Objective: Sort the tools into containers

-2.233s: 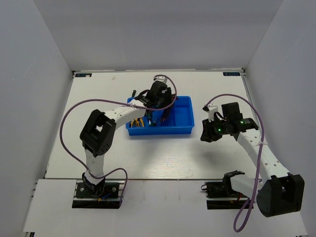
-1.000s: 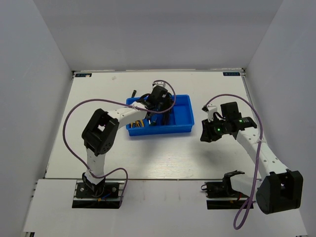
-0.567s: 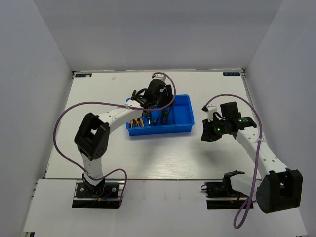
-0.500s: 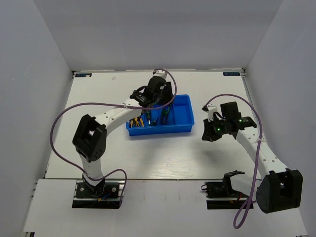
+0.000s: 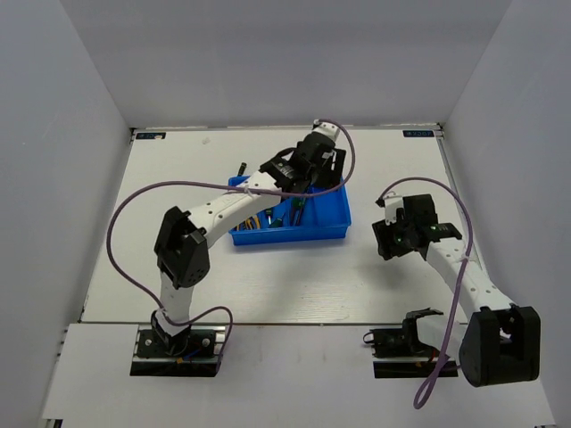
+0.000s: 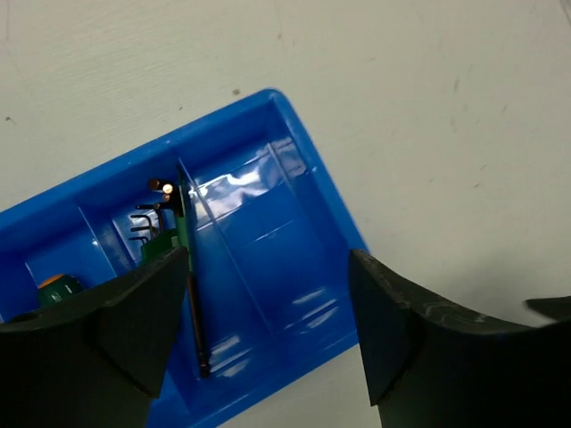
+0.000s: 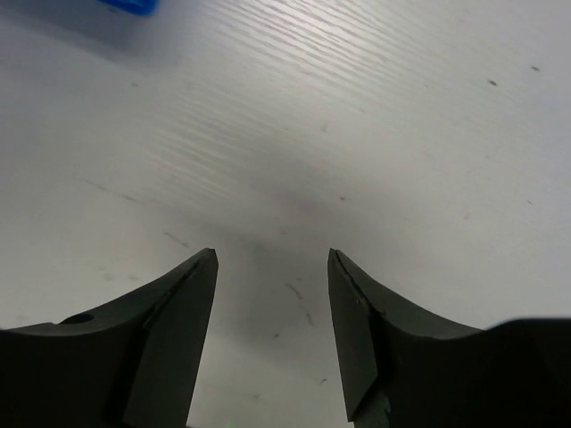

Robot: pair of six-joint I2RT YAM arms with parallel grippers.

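The blue tray [image 5: 294, 237] sits mid-table, split into side-by-side compartments. In the left wrist view the tray [image 6: 303, 152] holds a thin dark rod-like driver [image 6: 194, 312] in a middle compartment, hex keys [image 6: 145, 223] beside it, and a yellow-and-green piece [image 6: 53, 285] further left. Yellow-handled pliers [image 5: 250, 220] lie at the tray's left end. My left gripper [image 5: 314, 178] hovers open and empty over the tray's right end, also seen in its own view [image 6: 268, 294]. My right gripper [image 5: 384, 242] is open and empty over bare table right of the tray [image 7: 272, 259].
A small dark object [image 5: 241, 167] lies on the table just behind the tray's far left corner. A corner of the blue tray [image 7: 134, 4] shows at the top of the right wrist view. White walls enclose the table on three sides.
My left gripper has lifted from the tray's middle compartments and swung toward the far right end of the tray. My right gripper has shifted slightly right and turned.
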